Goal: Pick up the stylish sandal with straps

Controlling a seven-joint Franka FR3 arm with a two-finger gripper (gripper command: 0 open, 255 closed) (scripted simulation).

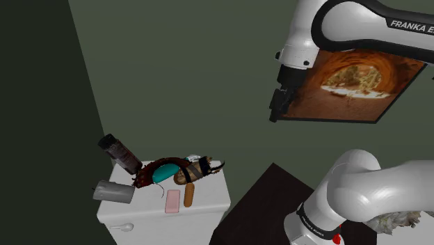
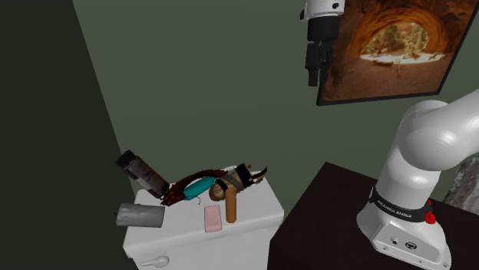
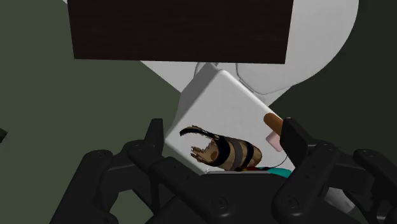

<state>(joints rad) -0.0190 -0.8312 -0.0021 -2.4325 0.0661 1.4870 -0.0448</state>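
Pick-up task at an early stage, nothing grasped yet. Nearest the shoulder camera, the white arm's base is sitting on its dark stand [image 1: 268, 205]. From there the arm is reaching up and over, and the gripper [image 1: 278, 104] is hanging high above the work area, level with the framed picture [image 1: 355, 87] on the green wall. The wrist view is showing the gripper's two black fingers [image 3: 154, 130] standing well apart with nothing clasped between them, so the gripper is wide and empty.

Well below it, the white cistern lid [image 1: 209, 202] is carrying a cluster of things. On the near part a pink bar [image 1: 172, 201] and a brown cylinder [image 1: 188, 195] are lying side by side, and a grey can [image 1: 113, 191] is lying at the shoulder view's left. Behind them a teal object [image 1: 165, 172] and a leaning dark bottle [image 1: 119, 153] are sitting. The sandal [image 1: 202, 169], brown with dark straps, is lying at the far edge of the lid, close to the wall, just beside the teal object on the shoulder view's right. In the wrist view it is appearing between the open fingers, far beneath them.

Judged progress: the gripper is not yet over the sandal. The descent, the closing on the sandal and the lift are all left to do.
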